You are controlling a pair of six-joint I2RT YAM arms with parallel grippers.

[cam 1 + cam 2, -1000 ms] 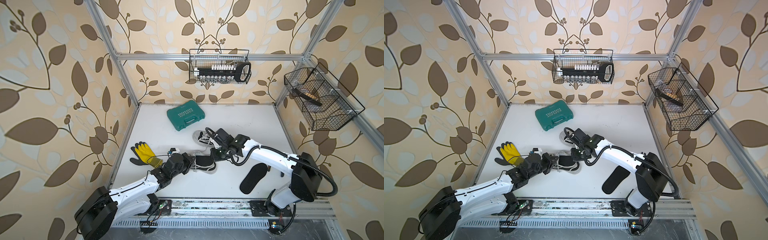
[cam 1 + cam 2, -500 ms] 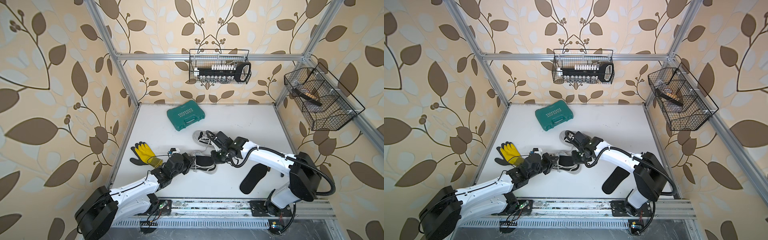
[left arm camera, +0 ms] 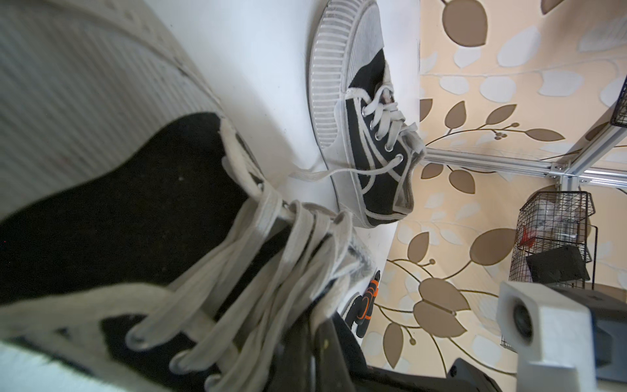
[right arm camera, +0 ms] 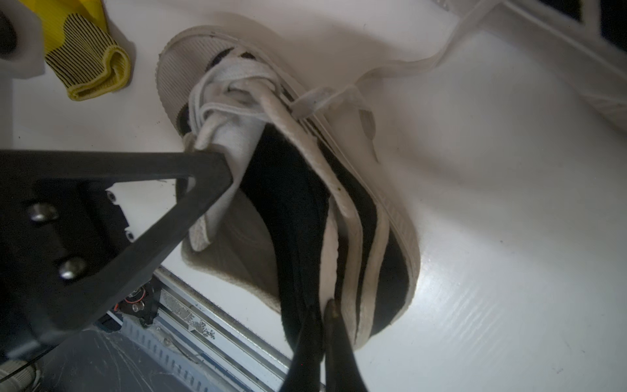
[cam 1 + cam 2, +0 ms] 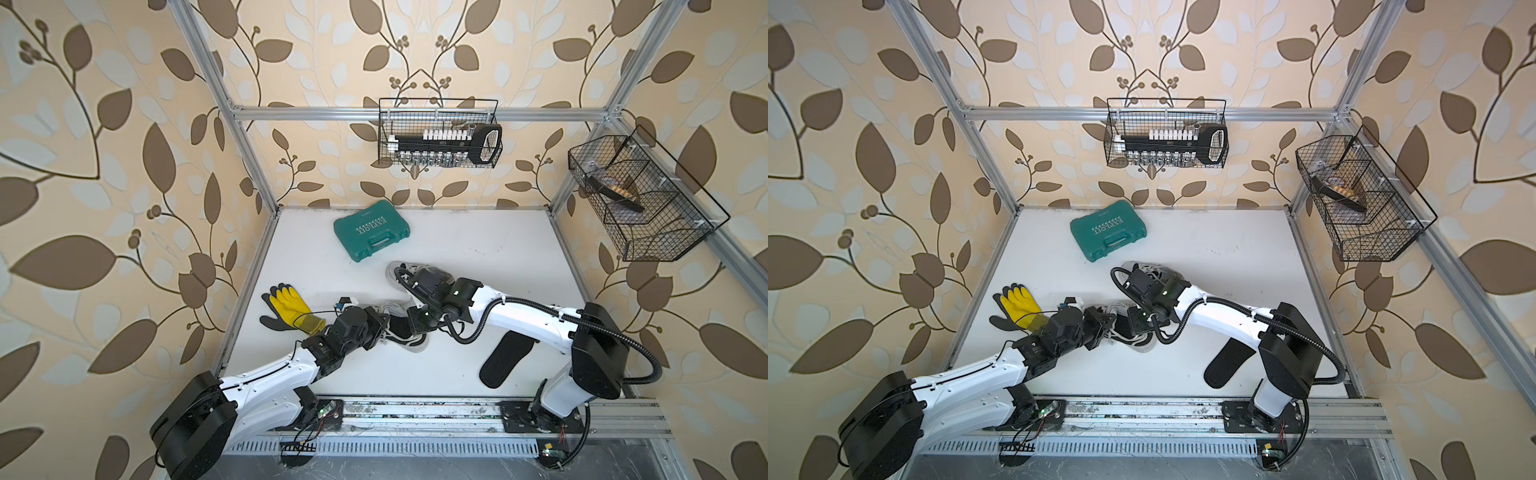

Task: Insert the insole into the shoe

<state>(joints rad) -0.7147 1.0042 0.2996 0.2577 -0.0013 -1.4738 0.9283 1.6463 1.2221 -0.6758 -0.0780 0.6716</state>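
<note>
A black-and-white sneaker, the shoe (image 5: pixel 411 343) (image 5: pixel 1142 345), stands on its sole near the table's front middle. My left gripper (image 5: pixel 384 328) (image 3: pixel 319 342) is shut on the shoe's tongue and laces; one of its fingers (image 4: pixel 203 176) shows in the right wrist view. A black insole (image 4: pixel 291 217) runs into the shoe's opening. My right gripper (image 5: pixel 407 330) (image 4: pixel 322 315) is shut on the insole's heel end, at the shoe's heel. A second black insole (image 5: pixel 505 359) (image 5: pixel 1227 361) lies flat on the table at the front right.
A second sneaker (image 5: pixel 399 270) (image 3: pixel 369 135) lies just behind the right wrist. A green tool case (image 5: pixel 371 230) sits at the back, a yellow-and-black glove (image 5: pixel 291 311) at the left. Wire baskets hang on the back wall (image 5: pixel 440 133) and right wall (image 5: pixel 640 199).
My right gripper has moved down and left to the shoe's heel and shut on the insole there. The left arm has stayed put; the shoe's heel end has shifted a little toward the front left.
</note>
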